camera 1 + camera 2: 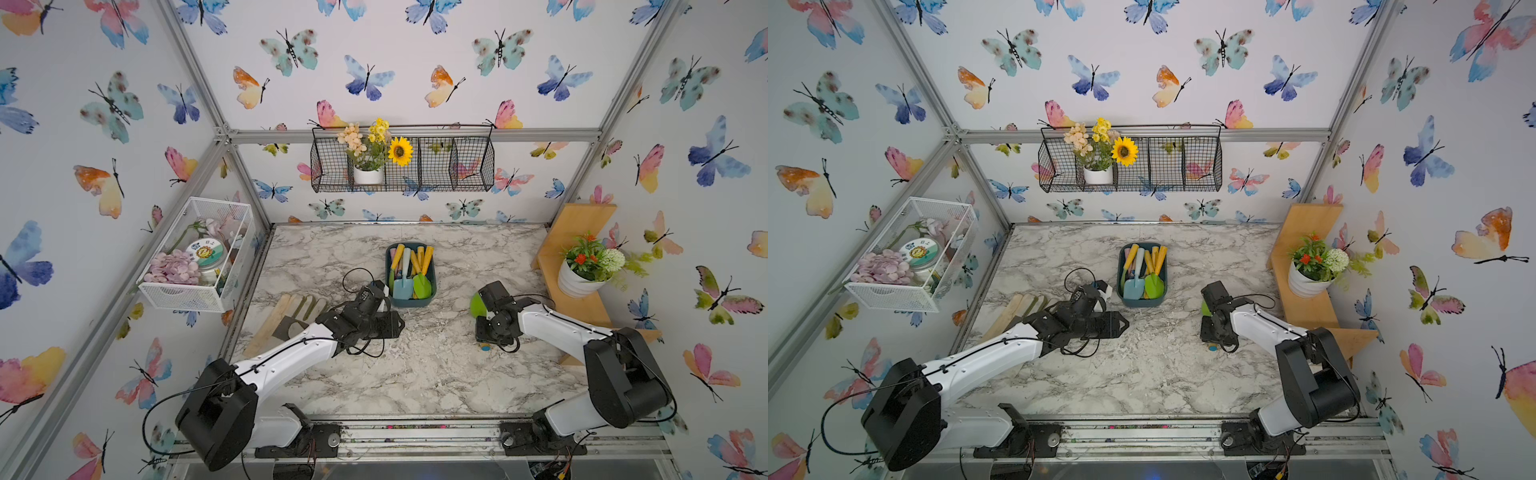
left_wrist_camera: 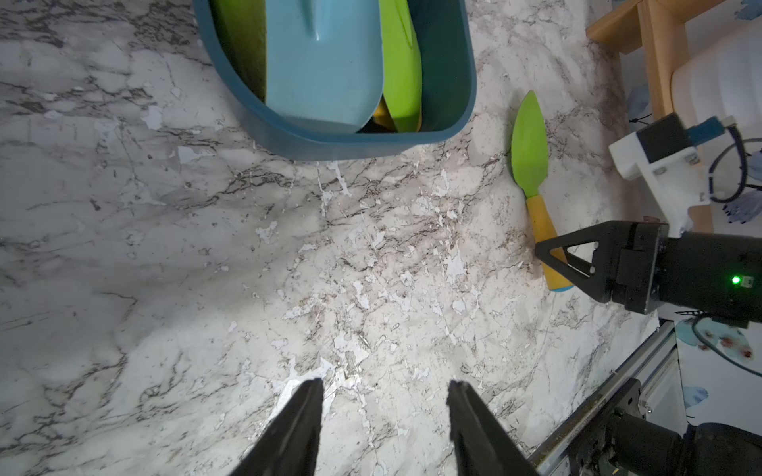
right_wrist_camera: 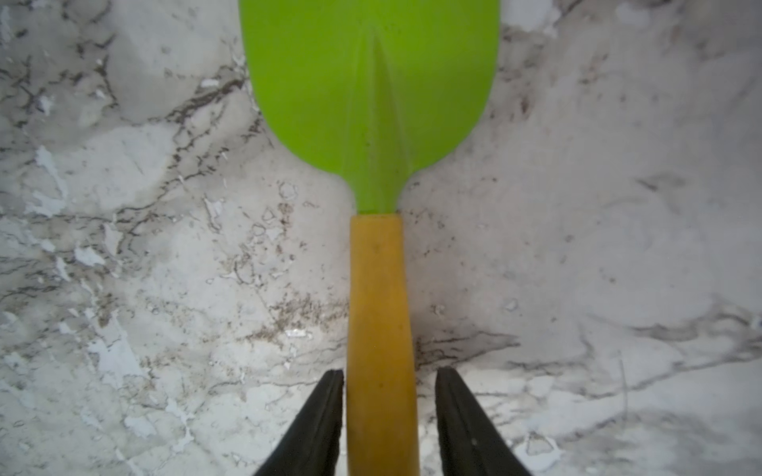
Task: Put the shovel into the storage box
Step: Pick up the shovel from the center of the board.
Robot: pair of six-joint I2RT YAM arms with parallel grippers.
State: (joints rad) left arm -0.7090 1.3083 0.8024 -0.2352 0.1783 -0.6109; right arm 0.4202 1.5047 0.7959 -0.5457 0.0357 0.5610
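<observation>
I read the marble table [image 1: 415, 374] between the two arms as bare. Nothing lies across the stretch from the shovel [image 2: 529, 144] to the near wall of the storage box [image 1: 411, 304]. The left gripper [image 2: 385, 383] hangs with its jaws apart over bare marble, just short of that wall, and obstructs the near left corner.

The box is crowded with tools [image 1: 409, 274] (only a narrow gap shows beside its right wall).

On the right, the wooden shelf [image 1: 582, 232] and the potted plant [image 1: 582, 274] limit the room. A glove [image 1: 305, 309] lies at the left edge.

The fingers of the right gripper [image 3: 389, 375] straddle the shovel handle with slim clearance.
</observation>
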